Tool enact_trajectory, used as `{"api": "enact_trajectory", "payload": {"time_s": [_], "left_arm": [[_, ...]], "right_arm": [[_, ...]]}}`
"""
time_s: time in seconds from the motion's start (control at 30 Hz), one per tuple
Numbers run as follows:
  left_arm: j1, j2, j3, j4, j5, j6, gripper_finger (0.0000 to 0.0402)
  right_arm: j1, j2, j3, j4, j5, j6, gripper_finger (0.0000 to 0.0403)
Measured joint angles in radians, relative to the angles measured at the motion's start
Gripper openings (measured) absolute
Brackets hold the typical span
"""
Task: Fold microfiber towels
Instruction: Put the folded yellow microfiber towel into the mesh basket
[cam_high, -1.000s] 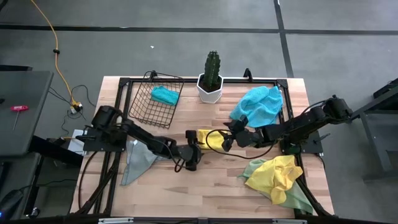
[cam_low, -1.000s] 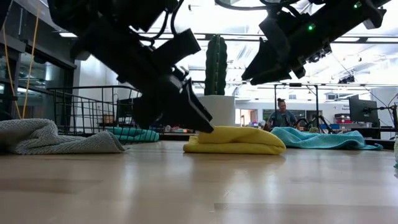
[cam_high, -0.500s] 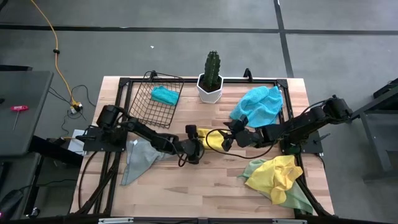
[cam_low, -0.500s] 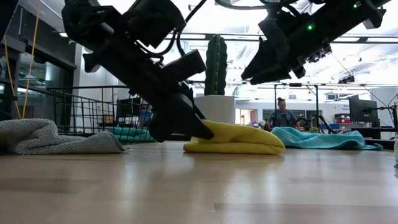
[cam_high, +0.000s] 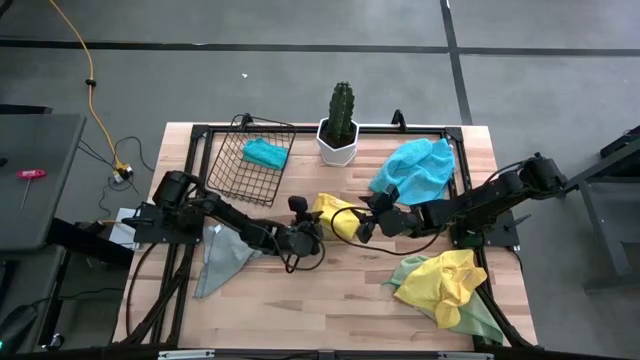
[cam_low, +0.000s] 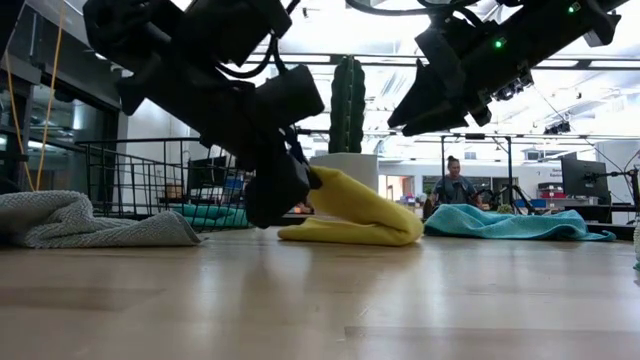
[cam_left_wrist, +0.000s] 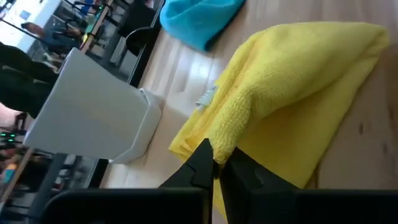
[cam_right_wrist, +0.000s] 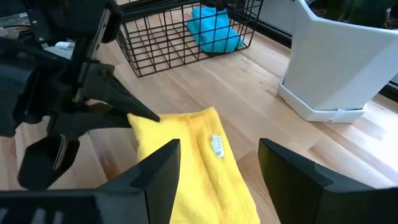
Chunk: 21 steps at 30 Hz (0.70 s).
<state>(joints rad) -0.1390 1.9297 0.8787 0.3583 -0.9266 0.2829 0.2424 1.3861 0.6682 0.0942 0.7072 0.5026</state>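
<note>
My left gripper (cam_left_wrist: 214, 163) fingers pinched tight on edge of folded yellow towel (cam_high: 335, 215), mid-table near cactus pot (cam_high: 338, 143), edge lifted. My right gripper (cam_right_wrist: 217, 165) hovers just beside, fingers wide, empty. Step: folding over. Next, I guess: carry edge across, lay flat.

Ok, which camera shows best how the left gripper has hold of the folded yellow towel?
Left wrist view: the left gripper is shut on the folded yellow towel, pinching its edge. Low view shows that edge lifted. Right wrist view shows the pinch from farther off. High view shows only where they are.
</note>
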Motion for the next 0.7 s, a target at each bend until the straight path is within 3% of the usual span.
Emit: {"api": "enact_trajectory", "payload": {"time_s": [0.4, 0.5, 0.7], "left_arm": [[0.065, 0.008, 0.0, -0.102, 0.185, -0.08, 0.0043], [0.076, 0.007, 0.0, -0.16, 0.246, -0.12, 0.0075], [0.068, -0.015, 0.0, -0.251, 0.188, -0.158, 0.0164]], "right_arm": [[0.0, 0.0, 0.0, 0.0, -0.012, 0.031, 0.0209], [0.0, 0.0, 0.0, 0.0, -0.012, 0.039, 0.0209], [0.0, 0.0, 0.0, 0.0, -0.016, 0.034, 0.0209]]}}
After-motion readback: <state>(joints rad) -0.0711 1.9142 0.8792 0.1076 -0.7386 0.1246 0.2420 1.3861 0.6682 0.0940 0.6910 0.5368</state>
